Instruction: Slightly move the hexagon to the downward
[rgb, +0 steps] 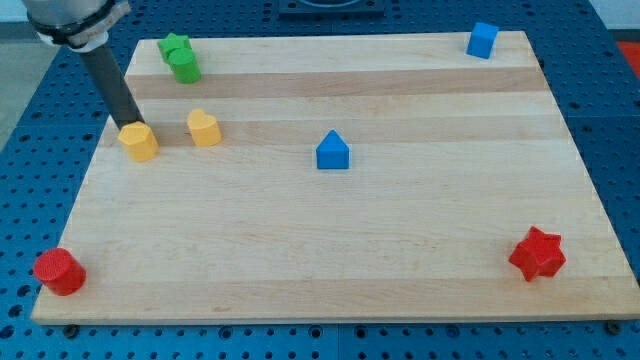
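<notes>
Yellow hexagon (139, 141) sits flat, my tip (129, 125) touching it.

A pale wooden board (400, 250), its planks running in lengthwise bands, lies on a blue perforated metal table (30, 200). The table's rows of small holes show on every side of the board. Soft, even light falls on the board, casting only faint shadows on the wood.
</notes>
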